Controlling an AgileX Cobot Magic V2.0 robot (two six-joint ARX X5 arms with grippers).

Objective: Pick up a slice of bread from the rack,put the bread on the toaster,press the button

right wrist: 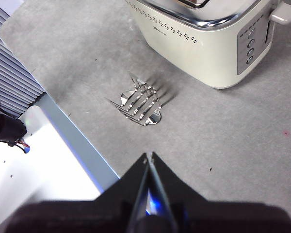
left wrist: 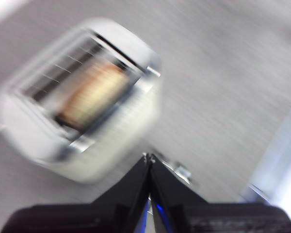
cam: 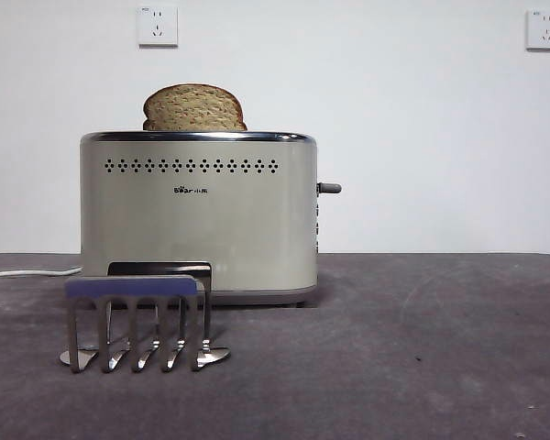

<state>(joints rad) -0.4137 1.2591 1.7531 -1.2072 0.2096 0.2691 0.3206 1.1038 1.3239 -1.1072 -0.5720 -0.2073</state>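
Bread slice: wholemeal slice of bread [cam: 194, 108] stands upright in the toaster's slot, domed top and dark crust above the chrome rim; lower part hidden inside. It rides high, so I judge the lever is not yet pressed.
Toaster: cream-beige toaster [cam: 198, 220] sits on the worktop, broad side to the front view, slots up, which lets a slice drop in from above.
Button: grey lever knob [cam: 329, 188] juts from the narrow end, high in its travel; reachable from the open side.
Rack: steel toast rack [cam: 142, 321] stands just in front of the toaster, apart from it, no slice in it.
Left pincer: left pincer [left wrist: 149, 158] hangs above the toaster, jaws closed tip to tip, holding nothing; its view is blurred.
Right pincer: right pincer [right wrist: 149, 156] hangs over the worktop near the rack, jaws pressed together, empty.
Stage: bread placed; pressing the button remains, by my reading.
Worktop: grey cloth-like worktop [cam: 422, 348], faintly scuffed; white cord [cam: 27, 272] trails off beside the toaster.
Room: plain white wall with two sockets [cam: 158, 26] above.
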